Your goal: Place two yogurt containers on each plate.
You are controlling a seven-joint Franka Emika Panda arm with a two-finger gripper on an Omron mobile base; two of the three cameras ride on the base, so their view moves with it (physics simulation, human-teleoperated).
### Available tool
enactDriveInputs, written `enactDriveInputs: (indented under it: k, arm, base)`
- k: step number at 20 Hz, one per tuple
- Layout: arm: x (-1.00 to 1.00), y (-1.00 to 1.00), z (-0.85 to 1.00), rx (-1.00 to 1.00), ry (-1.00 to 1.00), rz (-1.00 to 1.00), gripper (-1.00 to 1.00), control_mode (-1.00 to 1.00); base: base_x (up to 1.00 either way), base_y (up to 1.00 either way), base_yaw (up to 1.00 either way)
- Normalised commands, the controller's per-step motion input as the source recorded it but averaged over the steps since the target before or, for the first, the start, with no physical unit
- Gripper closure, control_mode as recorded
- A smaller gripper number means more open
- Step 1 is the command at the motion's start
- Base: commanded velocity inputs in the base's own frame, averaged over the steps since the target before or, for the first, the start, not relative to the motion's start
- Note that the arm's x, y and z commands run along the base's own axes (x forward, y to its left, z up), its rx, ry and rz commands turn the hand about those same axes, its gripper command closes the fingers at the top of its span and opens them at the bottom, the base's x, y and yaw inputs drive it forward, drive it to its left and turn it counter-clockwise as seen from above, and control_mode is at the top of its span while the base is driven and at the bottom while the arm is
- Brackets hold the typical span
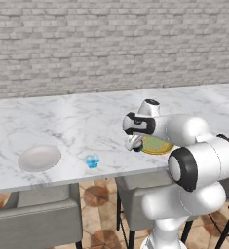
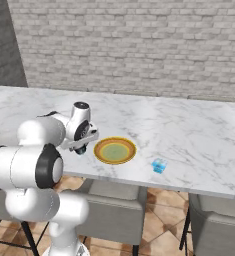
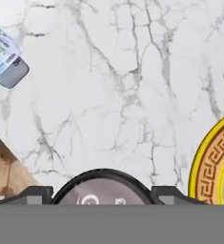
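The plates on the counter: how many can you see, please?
2: an off-white plate near the counter's front edge, and a yellow-rimmed plate beside the end effector. None seems hidden.

Grey brick wall (image 1: 86, 44), white marble counter (image 1: 77, 121), grey chairs (image 1: 33, 219), terracotta tiled floor (image 1: 99, 214)

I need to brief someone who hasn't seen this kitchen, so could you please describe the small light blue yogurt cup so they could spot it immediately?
Start at the long white marble counter in front of the grey brick wall. Near its front edge, the small translucent light blue yogurt cup stands between the plain off-white round plate and the round plate with a yellow-orange rim and green centre. It is far smaller than either plate.
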Motion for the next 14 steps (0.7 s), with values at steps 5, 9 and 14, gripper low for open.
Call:
enactDriveInputs:
  k: [5, 9, 14]
  arm:
    - [0.28, -0.56, 0.00, 0.03, 0.00, 0.00, 1.00, -1.00]
    - [0.38, -0.51, 0.00, 0.02, 0.00, 0.00, 1.00, -1.00]
    - [0.53, -0.41, 0.00, 0.05, 0.00, 0.00, 1.00, -1.00]
  base:
    - [0.00, 0.00, 0.00]
    - [0.00, 0.00, 0.00]
    - [0.00, 0.00, 0.00]
